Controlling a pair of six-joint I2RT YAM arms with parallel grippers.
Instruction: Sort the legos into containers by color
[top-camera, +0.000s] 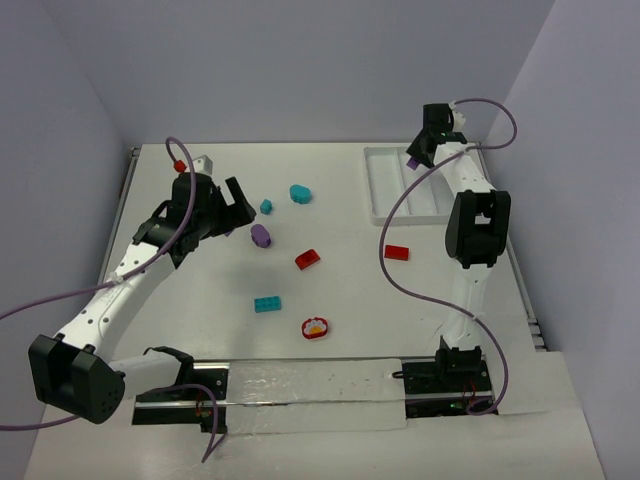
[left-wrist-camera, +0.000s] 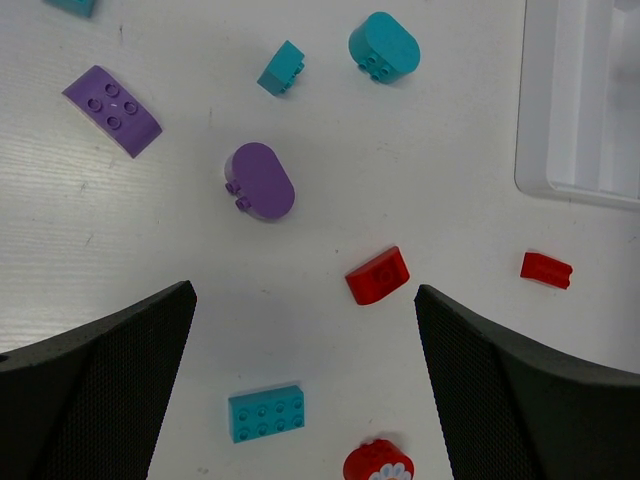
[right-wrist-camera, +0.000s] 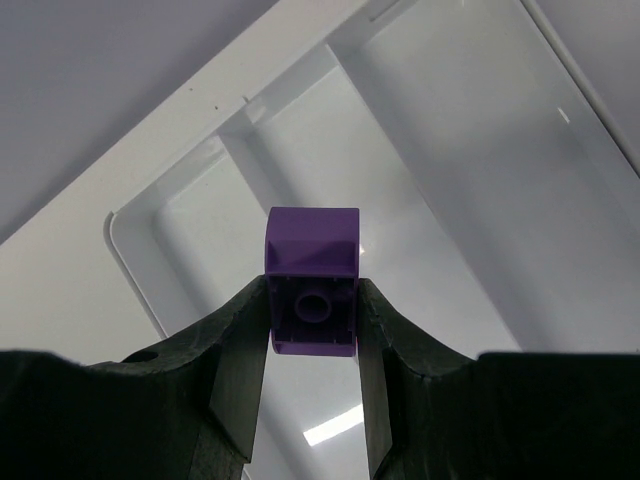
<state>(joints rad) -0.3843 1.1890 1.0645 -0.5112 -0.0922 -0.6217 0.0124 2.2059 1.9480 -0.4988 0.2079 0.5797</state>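
Presently, a small purple brick (right-wrist-camera: 312, 250) is clamped between the fingers of the right gripper (right-wrist-camera: 312, 300), its hollow underside turned toward the wrist camera. It is held in the air above the far end of the white three-compartment tray (right-wrist-camera: 240, 150); which compartment lies directly beneath it cannot be told. The tray is set near the far right corner of the tabletop, its long compartments running from far to near. The left gripper (left-wrist-camera: 305, 300) is held above the left middle of the tabletop with its fingers spread wide apart and nothing between them. Loose legos are scattered on the middle of the tabletop, all apart from one another: a purple oval piece (left-wrist-camera: 260, 181), a teal rounded piece (left-wrist-camera: 384, 47) and a small teal brick (left-wrist-camera: 281, 68) toward the far edge, a red wedge (left-wrist-camera: 377, 275), a small red brick (left-wrist-camera: 546, 269) nearer the right edge, and a long teal brick (left-wrist-camera: 266, 413) and a red round piece with a white-yellow top (left-wrist-camera: 378, 465) toward the near edge. A curved purple brick (left-wrist-camera: 112, 110) is seen whole in the left wrist view only.
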